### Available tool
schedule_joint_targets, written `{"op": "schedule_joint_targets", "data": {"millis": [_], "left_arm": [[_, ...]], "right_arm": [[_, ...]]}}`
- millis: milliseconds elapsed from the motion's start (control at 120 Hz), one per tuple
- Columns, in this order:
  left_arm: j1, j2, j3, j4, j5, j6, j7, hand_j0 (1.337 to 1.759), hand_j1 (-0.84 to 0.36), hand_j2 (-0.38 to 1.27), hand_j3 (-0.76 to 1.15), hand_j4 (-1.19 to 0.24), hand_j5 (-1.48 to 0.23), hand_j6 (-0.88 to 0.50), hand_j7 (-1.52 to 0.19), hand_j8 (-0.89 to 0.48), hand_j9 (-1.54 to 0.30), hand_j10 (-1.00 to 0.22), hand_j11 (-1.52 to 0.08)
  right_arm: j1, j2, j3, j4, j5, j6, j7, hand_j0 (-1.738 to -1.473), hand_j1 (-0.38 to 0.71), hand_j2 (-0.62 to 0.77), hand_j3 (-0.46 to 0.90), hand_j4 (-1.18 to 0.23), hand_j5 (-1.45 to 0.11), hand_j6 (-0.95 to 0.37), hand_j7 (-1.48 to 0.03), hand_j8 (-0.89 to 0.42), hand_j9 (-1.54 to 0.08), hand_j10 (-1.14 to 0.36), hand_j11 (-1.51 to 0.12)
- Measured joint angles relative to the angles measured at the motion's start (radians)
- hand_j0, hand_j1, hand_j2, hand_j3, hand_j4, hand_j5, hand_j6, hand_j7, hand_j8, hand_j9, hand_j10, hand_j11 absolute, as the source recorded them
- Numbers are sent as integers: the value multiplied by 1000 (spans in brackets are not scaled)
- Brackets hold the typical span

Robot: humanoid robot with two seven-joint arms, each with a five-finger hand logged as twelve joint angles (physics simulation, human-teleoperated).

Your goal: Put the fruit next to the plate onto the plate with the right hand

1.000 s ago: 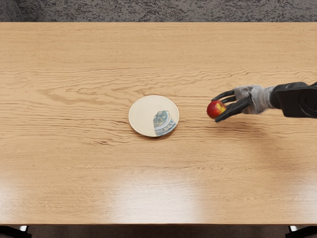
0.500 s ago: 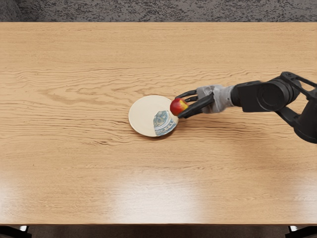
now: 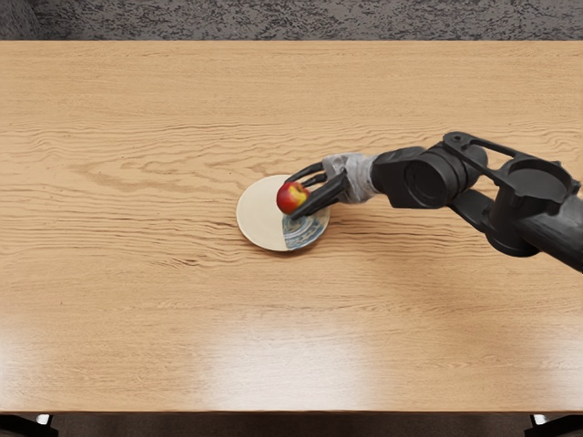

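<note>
A light wooden desk point(image 3: 137, 319) with wavy grain fills almost the whole frame. A pale glare lies along its lower part. A strip of grey speckled carpet point(image 3: 273, 18) runs above its far edge at the top. Small dark shapes show under the desk's near edge in the lower corners.

Just left of the centre sits a round cream plate point(image 3: 258, 217) with a blue-grey patterned patch point(image 3: 302, 231) at its lower right.

The dark right arm point(image 3: 474, 182) comes in from the right edge and stretches leftward across the middle of the frame. The right robot hand point(image 3: 330, 182) is over the plate's upper right rim, its black fingers point(image 3: 310, 170) curled around a red and yellow fruit point(image 3: 291, 196). The fruit is over the plate's upper right part; whether it touches the plate cannot be told.
</note>
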Motion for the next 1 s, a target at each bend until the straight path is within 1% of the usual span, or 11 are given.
{"op": "schedule_joint_targets", "data": {"millis": [192, 258, 267, 308, 317, 333, 342, 492, 733, 850, 1000], "left_arm": [[0, 0, 0, 0, 0, 0, 0, 1658, 75, 46, 0, -229, -297, -229, -297, -229, -297, -229, -297], [0, 0, 0, 0, 0, 0, 0, 1658, 75, 46, 0, -229, -297, -229, -297, -229, -297, -229, -297], [0, 0, 0, 0, 0, 0, 0, 1658, 75, 46, 0, -229, -297, -229, -297, -229, -297, -229, -297], [0, 0, 0, 0, 0, 0, 0, 1658, 75, 46, 0, -229, -297, -229, -297, -229, -297, -229, -297], [0, 0, 0, 0, 0, 0, 0, 1658, 75, 46, 0, -229, -297, -229, -297, -229, -297, -229, -297], [0, 0, 0, 0, 0, 0, 0, 1658, 75, 46, 0, -229, -297, -229, -297, -229, -297, -229, -297], [0, 0, 0, 0, 0, 0, 0, 1658, 75, 46, 0, -229, -297, -229, -297, -229, -297, -229, -297], [0, 0, 0, 0, 0, 0, 0, 1658, 75, 46, 0, -229, -297, -229, -297, -229, -297, -229, -297], [0, 0, 0, 0, 0, 0, 0, 1658, 75, 46, 0, -229, -297, -229, -297, -229, -297, -229, -297], [0, 0, 0, 0, 0, 0, 0, 1658, 75, 46, 0, -229, -297, -229, -297, -229, -297, -229, -297], [0, 0, 0, 0, 0, 0, 0, 1658, 75, 46, 0, -229, -297, -229, -297, -229, -297, -229, -297]], "right_arm": [[39, 6, -77, 38, -43, -113, 0, -1657, 146, 27, 0, -471, -622, -411, -622, -436, -626, -480, -613], [47, 6, -95, 48, -48, -136, 1, -1657, 101, 4, 0, -409, -559, -374, -549, -383, -564, -527, -549], [47, 6, -97, 49, -48, -137, 2, -1657, 95, 1, 0, -400, -553, -367, -540, -374, -558, -552, -486], [51, 5, -104, 53, -50, -145, 1, -1657, 66, -8, 0, -369, -510, -344, -498, -348, -514, -536, -544], [52, 5, -105, 54, -51, -147, 1, -1657, 60, -10, 0, -365, -498, -340, -490, -345, -503, -629, -273], [55, 4, -106, 56, -51, -149, 1, -1657, 48, -13, 0, -354, -482, -330, -474, -335, -486, -624, -313], [57, 3, -107, 58, -52, -150, 1, -1658, 43, -14, 0, -348, -474, -326, -466, -330, -478, -594, -396], [97, -33, -108, 99, -52, -167, 0, -1658, -43, -26, 0, -265, -355, -255, -351, -257, -357, -384, -318], [123, -226, -56, 218, -10, -153, 0, -1658, -207, -16, 0, -122, -161, -119, -160, -119, -162, -158, -150], [91, -364, -15, 262, 112, 16, 0, -1658, -248, -12, 0, -87, -114, -85, -113, -85, -114, -107, -107], [-38, -543, 98, 273, 238, 332, 0, -1658, -275, -10, 0, -63, -83, -63, -82, -63, -83, -73, -79]]}}
